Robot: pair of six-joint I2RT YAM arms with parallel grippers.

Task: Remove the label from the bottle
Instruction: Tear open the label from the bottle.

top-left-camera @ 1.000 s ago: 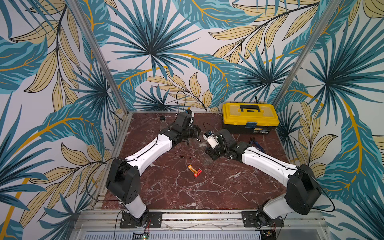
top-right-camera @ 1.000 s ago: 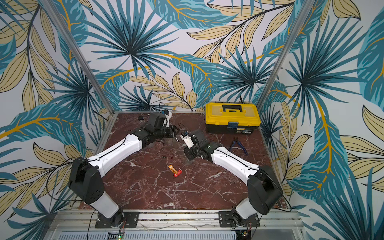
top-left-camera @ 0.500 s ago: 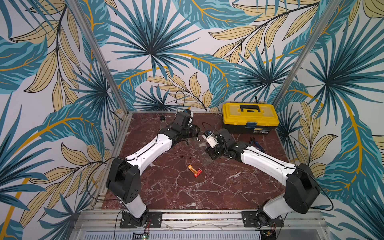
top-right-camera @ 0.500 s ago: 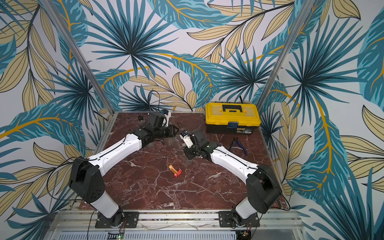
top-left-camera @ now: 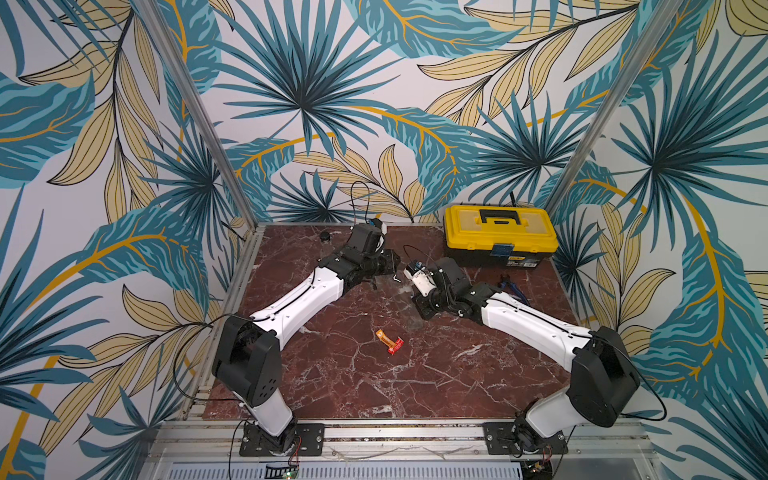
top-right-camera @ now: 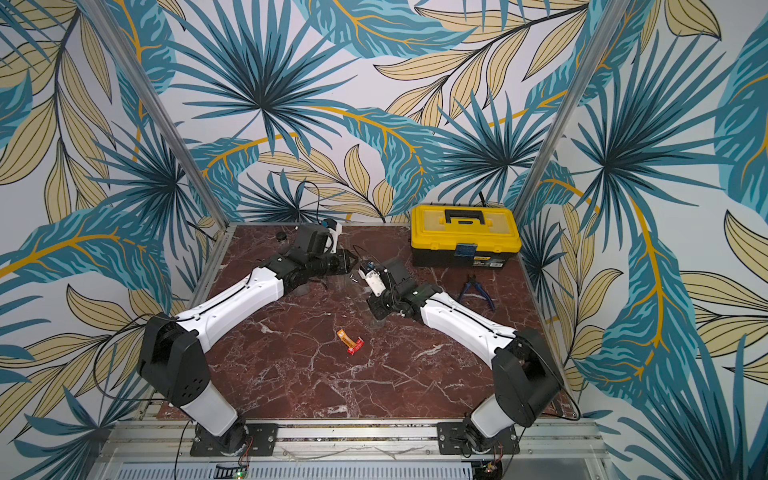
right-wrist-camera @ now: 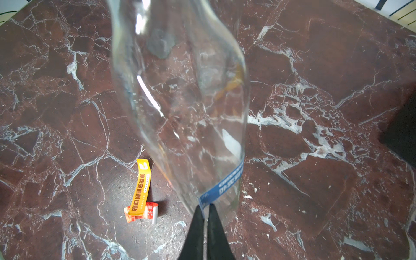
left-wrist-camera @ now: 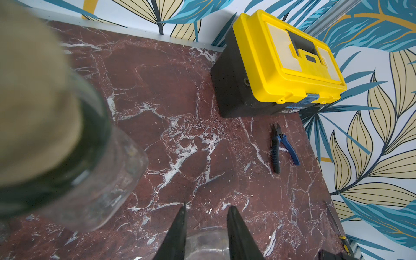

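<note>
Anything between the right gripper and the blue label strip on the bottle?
Nothing visible. The right gripper has its jaws shut on the end of the blue label strip on the clear bottle; the orange label scrap lies apart on the table.

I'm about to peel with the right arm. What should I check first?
1. Right hand shut on the end of the blue label: ok.
2. Left hand gripping the bottle: ok, glass sits between its fingers.
3. Label fully off: not ok, the blue band is on the bottle.
4. Torn orange label piece out of the way: ok, it lies apart from both hands.
5. Grip firm enough to peel: cannot tell.
</note>
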